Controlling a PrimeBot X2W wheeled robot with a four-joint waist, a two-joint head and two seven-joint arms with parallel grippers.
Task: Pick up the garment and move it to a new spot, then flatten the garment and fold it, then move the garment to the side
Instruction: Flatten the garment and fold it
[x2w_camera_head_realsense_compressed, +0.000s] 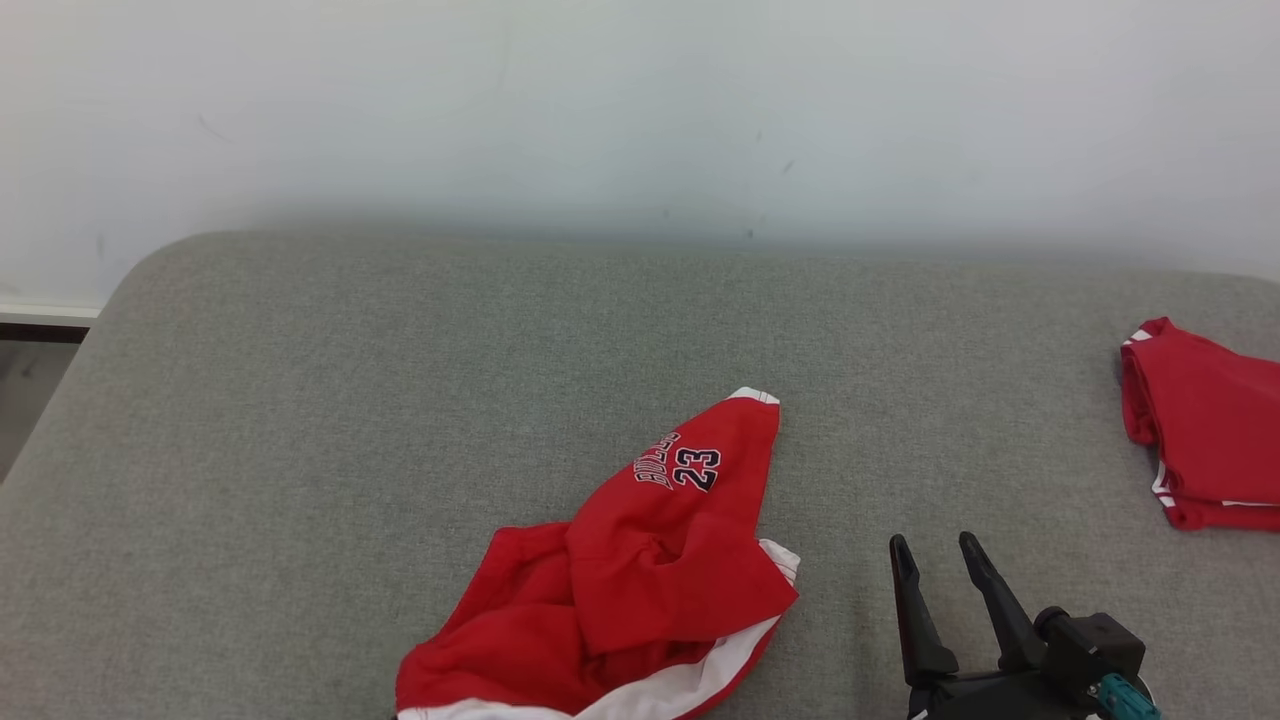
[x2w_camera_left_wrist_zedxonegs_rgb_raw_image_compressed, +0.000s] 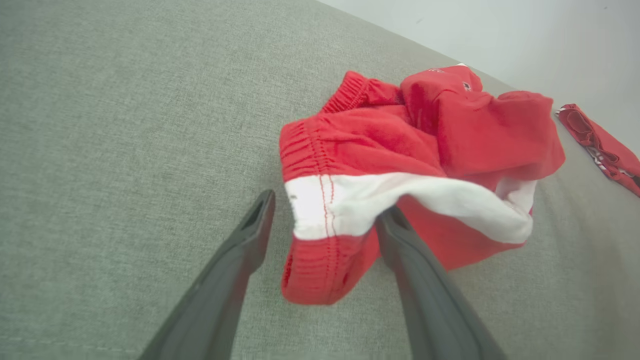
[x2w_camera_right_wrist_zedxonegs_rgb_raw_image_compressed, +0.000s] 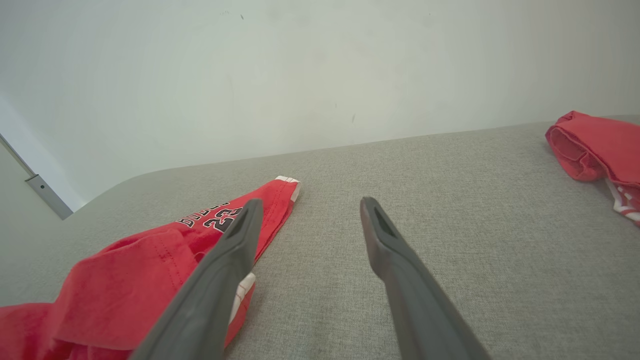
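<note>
My left end effector (x2w_camera_left_wrist_zedxonegs_rgb_raw_image_compressed: 327, 205) stands wide apart over the near end of the garment (x2w_camera_left_wrist_zedxonegs_rgb_raw_image_compressed: 425, 135), a crumpled pair of red shorts with a white side band. In my left wrist view the gathered waistband and the white band lie loose between my two dark fingers (x2w_camera_left_wrist_zedxonegs_rgb_raw_image_compressed: 250, 240). The finger on that view's left is clear of the cloth. The other has its tip right against the white band, and I cannot tell whether it touches; nothing is clamped. In my head view the garment lies bunched on the grey fabric-covered worktop (x2w_camera_head_realsense_compressed: 300, 450), low in the view and about mid-width. One leg stretches away toward the pale wall (x2w_camera_head_realsense_compressed: 640, 100), with dark lettering and the number 23 near its white-trimmed hem. My right end effector (x2w_camera_head_realsense_compressed: 935, 545) is spread wide too and holds nothing. It hangs just to the right of the garment, apart from it, with its fingers pointing toward the wall over bare grey surface. Far to my right on the worktop lies a second red piece of clothing (x2w_camera_head_realsense_compressed: 1210, 420), compactly folded with white trim, well apart from the garment.
</note>
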